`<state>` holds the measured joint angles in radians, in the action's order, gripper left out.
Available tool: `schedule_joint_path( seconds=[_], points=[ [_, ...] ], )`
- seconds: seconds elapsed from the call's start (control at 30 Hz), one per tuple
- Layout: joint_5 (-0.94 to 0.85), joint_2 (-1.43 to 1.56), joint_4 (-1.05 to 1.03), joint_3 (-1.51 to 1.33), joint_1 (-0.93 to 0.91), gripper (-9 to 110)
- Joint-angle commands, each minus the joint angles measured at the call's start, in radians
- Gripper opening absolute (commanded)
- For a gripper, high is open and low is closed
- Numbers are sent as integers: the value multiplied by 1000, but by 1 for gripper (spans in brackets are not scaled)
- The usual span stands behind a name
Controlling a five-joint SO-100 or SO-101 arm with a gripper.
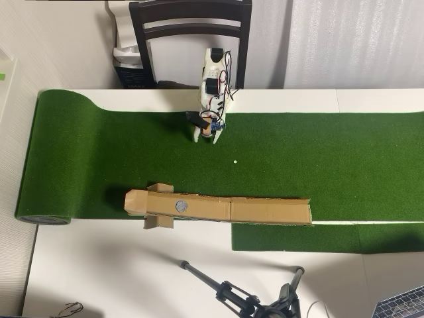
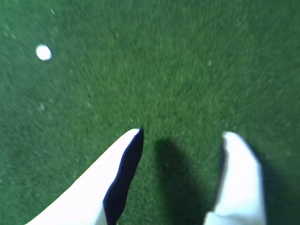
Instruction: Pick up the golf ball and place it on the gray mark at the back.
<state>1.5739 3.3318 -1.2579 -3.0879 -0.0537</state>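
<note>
My gripper [image 1: 207,139] is spread wide, with nothing held. In the wrist view the gripper [image 2: 185,134] has bare green turf [image 2: 187,70] and its own shadow in the gap. The finger [image 2: 101,180] on that view's left is white with a dark inner face. The other finger [image 2: 241,178] is plain white, and the two tips are well apart. The tips look low over the turf, but I cannot tell whether they touch it. A tiny white speck [image 2: 43,52] lies ahead of my fingers and off to the left of the left tip in the wrist view, blurred. In the overhead view the same speck [image 1: 234,161] sits near my fingertips, down and to the right of them, on the turf mat [image 1: 344,152]. I cannot make out the golf ball in either view, and it is not between my fingers. The gray mark [image 1: 180,206] is well apart from my fingers, in front of them and past the speck's row, a little left of my tips in the overhead view. It lies flat on a long cardboard channel [image 1: 265,211] that runs crosswise along the mat's far edge from me. Behind my arm [image 1: 213,73] stands a dark chair [image 1: 189,16]. A tripod [image 1: 232,295] is on the white table [image 1: 99,265] beyond the cardboard.
</note>
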Motion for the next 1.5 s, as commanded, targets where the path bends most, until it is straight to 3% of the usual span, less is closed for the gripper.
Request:
schedule_joint_path(
  seconds=[0.0, 0.17, 1.47],
  points=[
    [12, 101, 14, 3, 0, 10],
    [12, 101, 14, 2, -2, 0],
    [61, 100, 2, -106, -2, 0]
  ],
)
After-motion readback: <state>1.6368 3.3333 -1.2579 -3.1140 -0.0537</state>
